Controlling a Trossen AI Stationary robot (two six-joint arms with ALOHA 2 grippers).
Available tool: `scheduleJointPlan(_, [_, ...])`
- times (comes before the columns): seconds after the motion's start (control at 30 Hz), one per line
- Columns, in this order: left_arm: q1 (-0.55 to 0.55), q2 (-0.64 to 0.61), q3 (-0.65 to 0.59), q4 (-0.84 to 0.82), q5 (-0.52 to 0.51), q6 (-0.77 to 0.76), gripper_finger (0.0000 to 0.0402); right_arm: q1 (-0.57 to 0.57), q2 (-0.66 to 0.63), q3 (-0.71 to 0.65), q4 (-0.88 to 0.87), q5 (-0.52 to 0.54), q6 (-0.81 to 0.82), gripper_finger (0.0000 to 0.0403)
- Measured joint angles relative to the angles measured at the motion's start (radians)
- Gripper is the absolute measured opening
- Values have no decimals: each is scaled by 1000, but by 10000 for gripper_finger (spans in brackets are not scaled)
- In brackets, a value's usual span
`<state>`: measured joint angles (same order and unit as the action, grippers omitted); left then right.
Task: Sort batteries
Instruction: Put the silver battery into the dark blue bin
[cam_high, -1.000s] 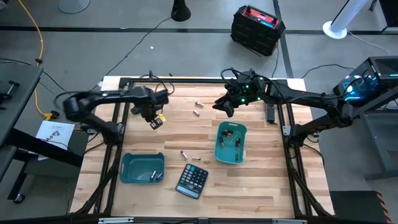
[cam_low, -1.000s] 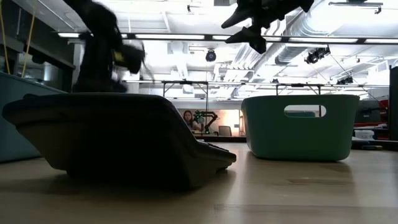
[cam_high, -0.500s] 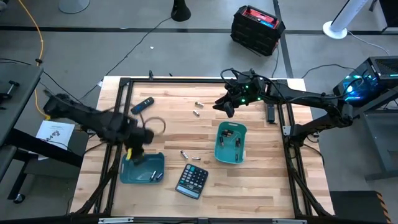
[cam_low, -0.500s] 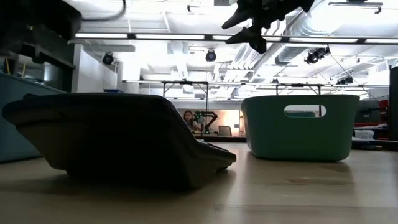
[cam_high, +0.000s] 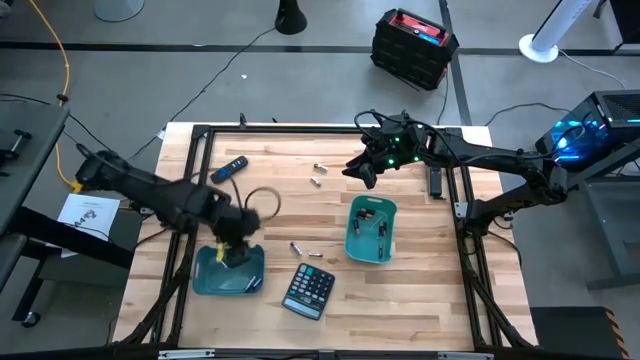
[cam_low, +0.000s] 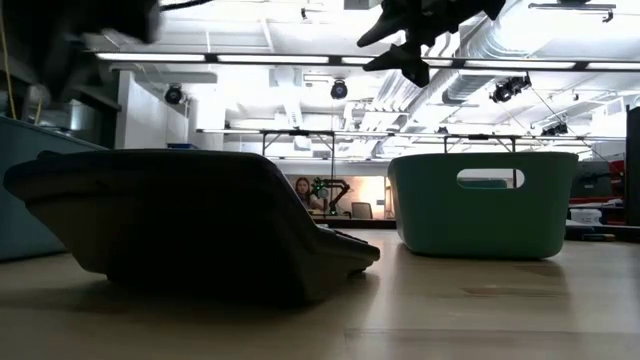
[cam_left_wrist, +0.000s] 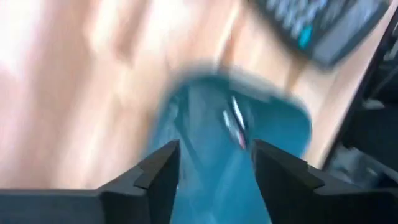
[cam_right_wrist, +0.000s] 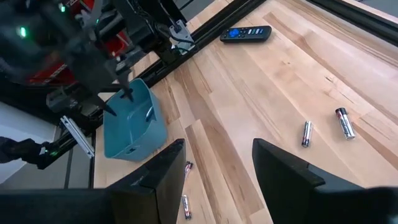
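Teal fills my left wrist view: I've got the left gripper (cam_high: 236, 254) right over the left bin (cam_high: 205, 276), fingers parted, nothing visible between them, two batteries (cam_left_wrist: 235, 122) lying in the bin below. At 3 o'clock from that bin sits the calculator (cam_high: 308, 290), then two loose batteries (cam_high: 305, 250) lying roughly crosswise. Right bin (cam_high: 357, 246) holds a few more. Far side, the right gripper (cam_high: 366, 171) hovers spread and empty; another pair (cam_high: 318, 174) lies at its 9 o'clock, nearest that arm, I judge.
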<state>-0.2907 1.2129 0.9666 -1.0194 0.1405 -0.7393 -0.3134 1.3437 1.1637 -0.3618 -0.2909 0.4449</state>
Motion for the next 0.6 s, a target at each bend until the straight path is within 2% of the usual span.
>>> scheduleJointPlan(0.1, [105,23,34,91,-35,225,204,0,0,0,0,0,4,181])
scheduleJointPlan(0.2, [185,100,71,184,-40,490,208,0,0,0,-3,-7,11,181])
scheduleJointPlan(0.4, [219,333,145,338,-105,1045,209,0,0,0,-20,-8,9,181])
scheduleJointPlan(0.5, [204,426,160,371,-118,1188,209,0,0,0,-22,-8,8,181])
scheduleJointPlan(0.6, [189,490,162,350,-120,1245,209,0,0,0,-23,-8,2,181])
